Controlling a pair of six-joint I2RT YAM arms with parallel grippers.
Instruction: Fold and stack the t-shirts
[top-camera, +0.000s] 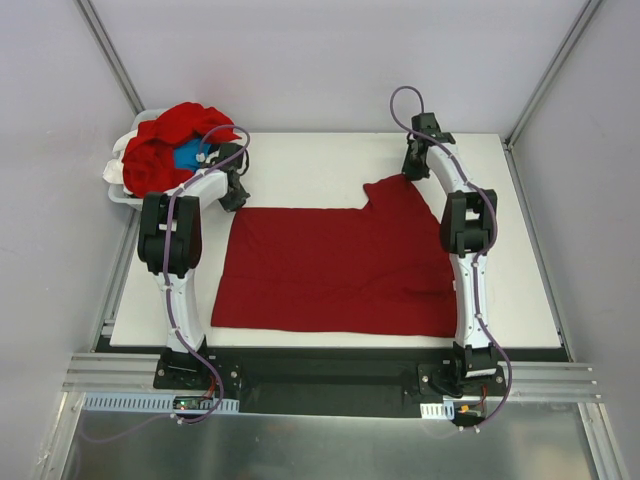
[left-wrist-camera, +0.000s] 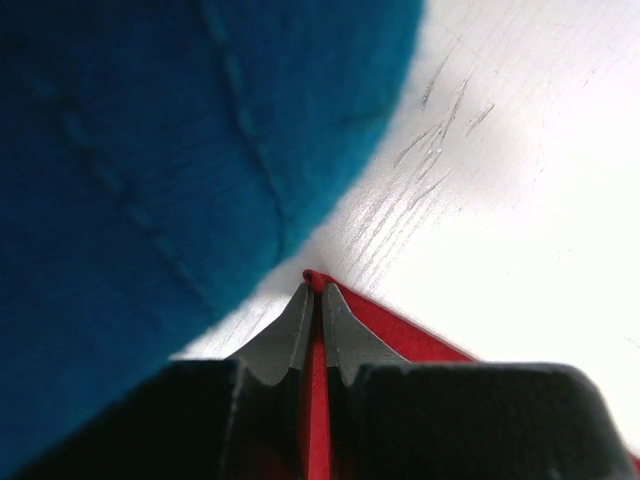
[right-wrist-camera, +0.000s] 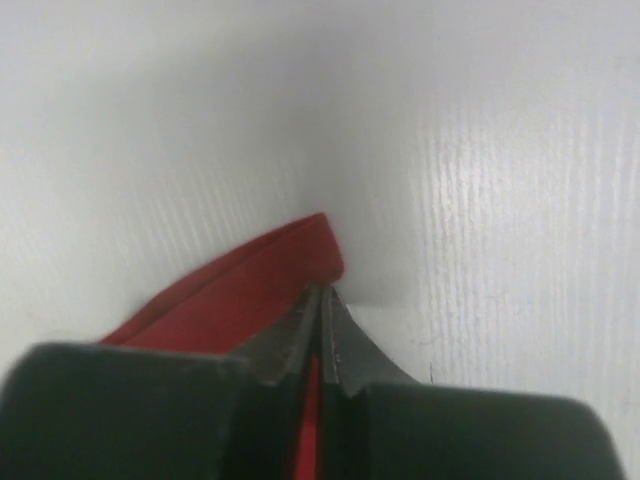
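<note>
The left claw (left-wrist-camera: 320, 292) is closed and pinches a thin edge of the red t-shirt (top-camera: 340, 265) between its tips. The right claw (right-wrist-camera: 322, 300) is closed too, with a hem of the same shirt between its tips. The shirt lies flat on the white table (top-camera: 300, 160), from both claws back toward the arm bases. Just beside the left claw, a blue t-shirt (left-wrist-camera: 150, 150) sits in a heap of red t-shirts (top-camera: 160, 140) in a white container (top-camera: 113, 172).

Blurred blue t-shirt (left-wrist-camera: 150, 150) runs past the left wrist view's edges.
</note>
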